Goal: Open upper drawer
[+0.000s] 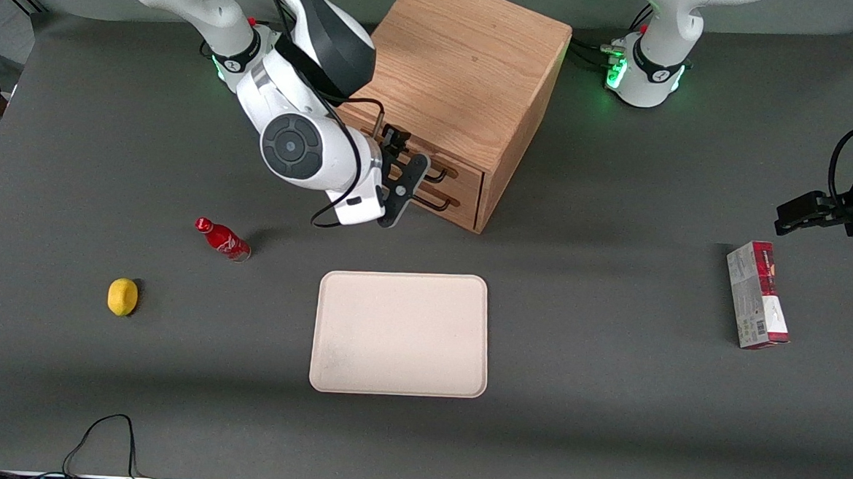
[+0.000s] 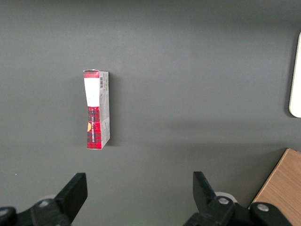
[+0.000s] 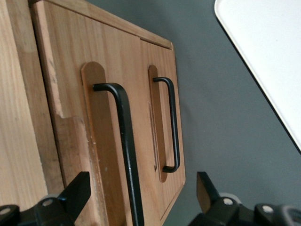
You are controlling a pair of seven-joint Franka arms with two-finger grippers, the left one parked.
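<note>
The wooden cabinet [image 1: 465,59] stands at the back middle of the table, its two drawers shut and facing the front camera at an angle. The upper drawer [image 1: 467,167] [image 3: 127,61] has a thin black wire handle [image 1: 441,173] [image 3: 124,141]. The lower drawer [image 1: 461,201] [image 3: 162,56] sits beneath it with a matching handle [image 3: 171,122]. My right gripper [image 1: 407,158] [image 3: 141,183] is open, right in front of the drawer fronts. In the right wrist view the upper handle's bar runs between the two fingers, touching neither.
A cream tray [image 1: 401,333] [image 3: 263,47] lies nearer the front camera than the cabinet. A red bottle [image 1: 222,238] and a lemon [image 1: 123,296] are toward the working arm's end. A red and white box [image 1: 756,295] [image 2: 96,110] lies toward the parked arm's end.
</note>
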